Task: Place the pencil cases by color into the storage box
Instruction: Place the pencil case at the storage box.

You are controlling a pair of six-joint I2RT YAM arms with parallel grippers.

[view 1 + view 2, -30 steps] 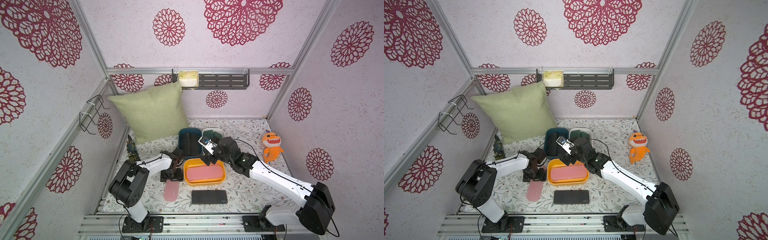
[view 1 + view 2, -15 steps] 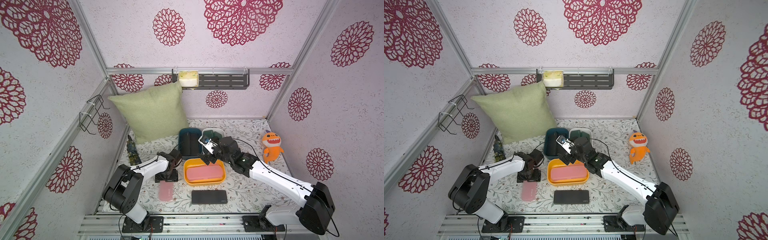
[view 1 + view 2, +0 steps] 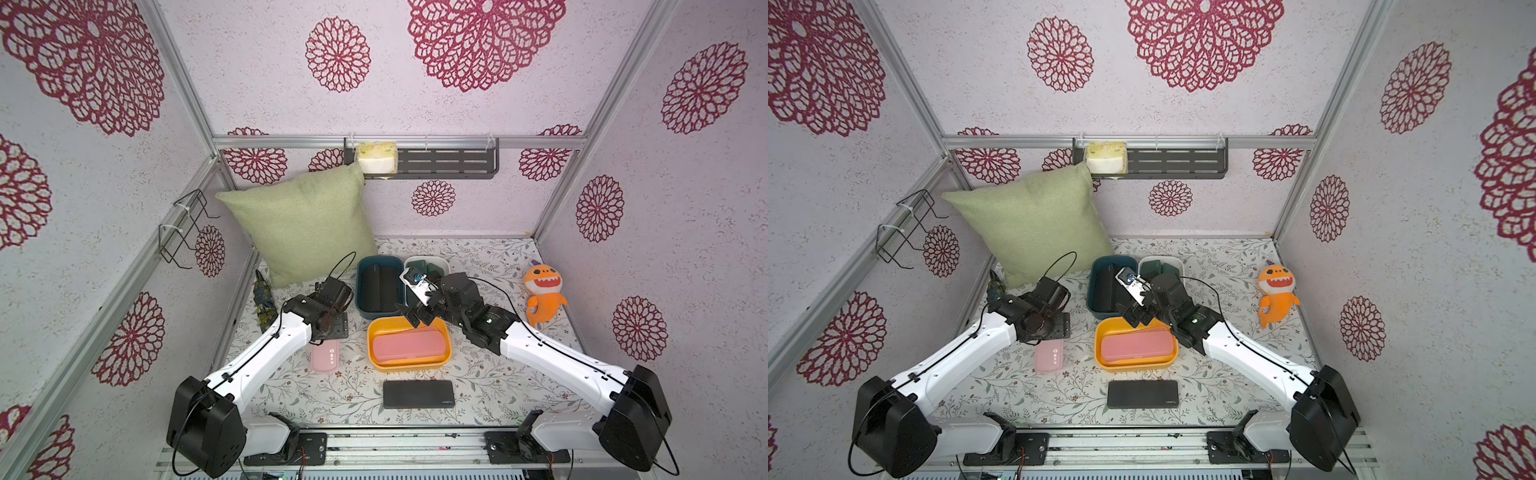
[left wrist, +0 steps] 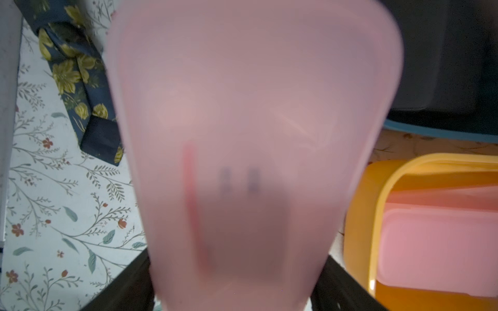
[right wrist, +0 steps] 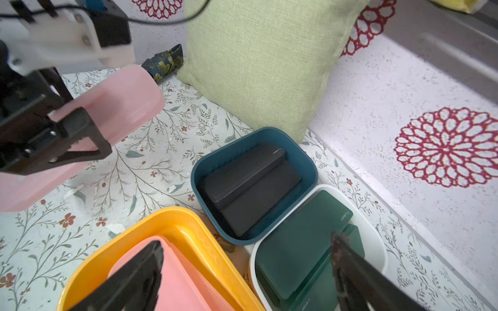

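The left gripper (image 3: 327,336) has its jaws clamped across the middle of a pink pencil case (image 3: 325,360), just beside the yellow bin (image 3: 371,347) holding pink ones. The next move probably calls for swinging it over and laying it flat. The right gripper (image 3: 417,318) has its jaws wide and empty.

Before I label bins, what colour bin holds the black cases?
Dark teal bin, clearest in right wrist view.

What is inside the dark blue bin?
The blue bin holds two black cases: the upper black case lies tilted across the lower black case. They cover the bin's floor, so anything beneath them cannot be seen.
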